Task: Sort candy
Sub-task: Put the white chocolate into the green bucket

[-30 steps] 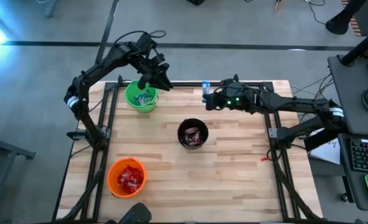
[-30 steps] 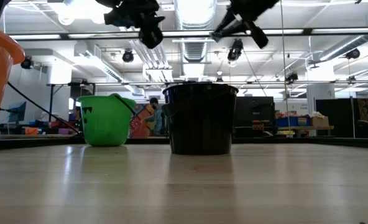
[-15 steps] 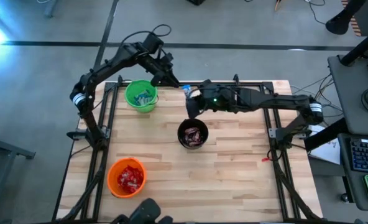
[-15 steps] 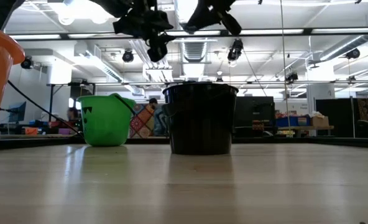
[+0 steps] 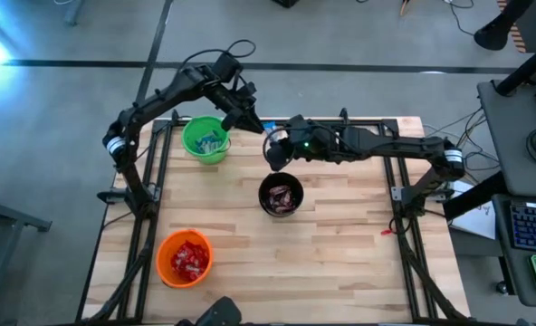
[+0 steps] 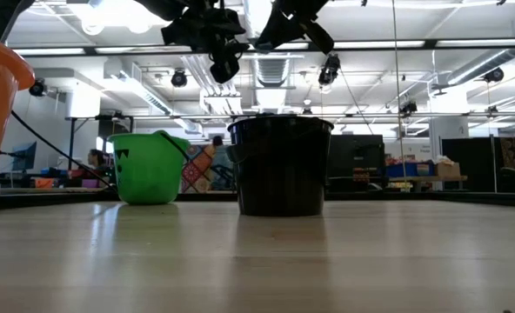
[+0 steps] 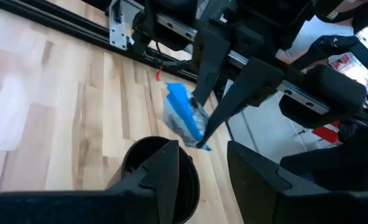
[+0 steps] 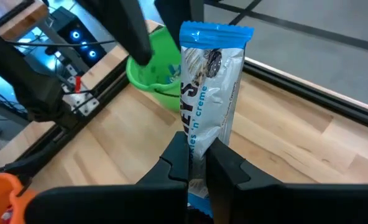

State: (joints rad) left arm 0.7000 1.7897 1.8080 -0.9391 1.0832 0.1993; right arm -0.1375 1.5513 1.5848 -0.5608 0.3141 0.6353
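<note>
A blue-and-white wrapped candy bar (image 8: 212, 74) is up in the air over the table's far middle, with my right gripper (image 8: 199, 158) shut on it. In the left wrist view the same candy (image 7: 183, 119) hangs just ahead of my left gripper (image 7: 202, 168). That gripper is open and has nothing between its fingers. In the high view my left gripper (image 5: 248, 120) and my right gripper (image 5: 271, 145) stand close together, between the green cup (image 5: 205, 140) and the black cup (image 5: 281, 195). My right gripper pinches the candy bar between its two fingers near one end (image 8: 199, 134). The bar lies along the fingers and sticks out well past their tips, its free end (image 8: 216, 31) toward my left gripper. It is lifted clear of the table and the cups.
The green cup holds blue-and-white candy, the black cup dark-wrapped candy, and the orange cup (image 5: 185, 258) at the near left red candy. Black frame rails (image 5: 340, 122) run along the table's far and side edges. Bare wood lies at the near right.
My right gripper has carried the candy toward the table's left along the far edge and a little up, rolling as it went, and has closed in on my left gripper. My left gripper has left the green cup and moved slightly right toward the candy.
</note>
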